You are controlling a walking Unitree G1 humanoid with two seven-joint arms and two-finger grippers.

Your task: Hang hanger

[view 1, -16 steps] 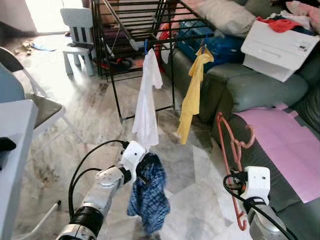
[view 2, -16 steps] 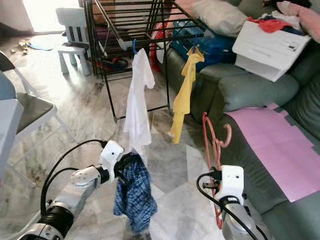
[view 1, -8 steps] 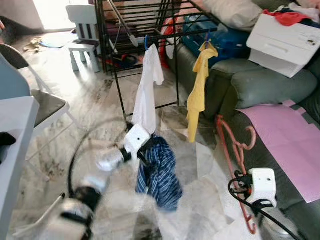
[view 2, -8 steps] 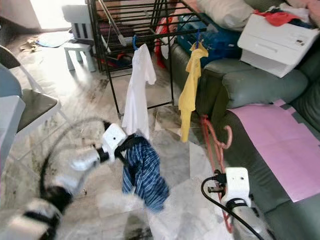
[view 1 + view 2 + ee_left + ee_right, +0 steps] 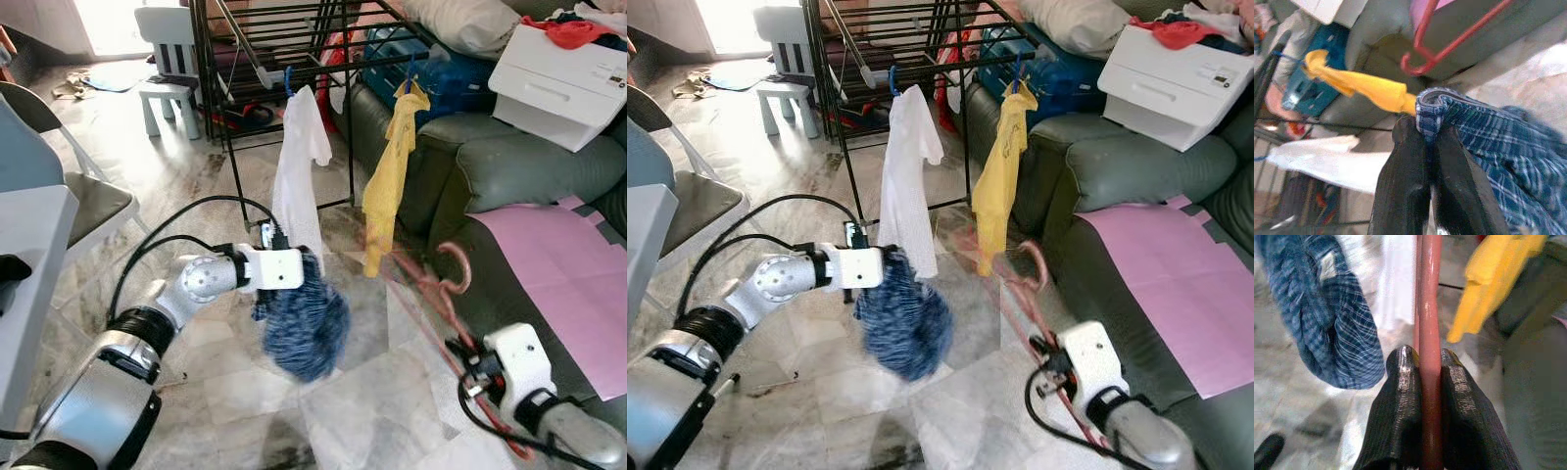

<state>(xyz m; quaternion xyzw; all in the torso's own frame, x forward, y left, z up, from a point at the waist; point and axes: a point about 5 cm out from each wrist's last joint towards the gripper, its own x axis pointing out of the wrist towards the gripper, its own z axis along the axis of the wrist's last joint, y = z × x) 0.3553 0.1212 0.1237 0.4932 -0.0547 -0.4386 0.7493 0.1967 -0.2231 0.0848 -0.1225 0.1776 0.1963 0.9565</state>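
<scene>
Gripping red hanger point(image 5: 1429, 333) tight between right pincer point(image 5: 1422, 377) fingers, low at right beside sofa point(image 5: 509, 176), hook tilting toward yellow shirt point(image 5: 390, 181). Pinching blue plaid cloth point(image 5: 1488, 142) in closed left pincer point(image 5: 1425, 142), dangling over floor point(image 5: 196, 186) below white shirt point(image 5: 297, 171) on rack point(image 5: 284, 29).

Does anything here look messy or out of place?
Yes. A white box sits tilted on the sofa with red clothes on top, and litter lies on the floor by the doorway.
</scene>
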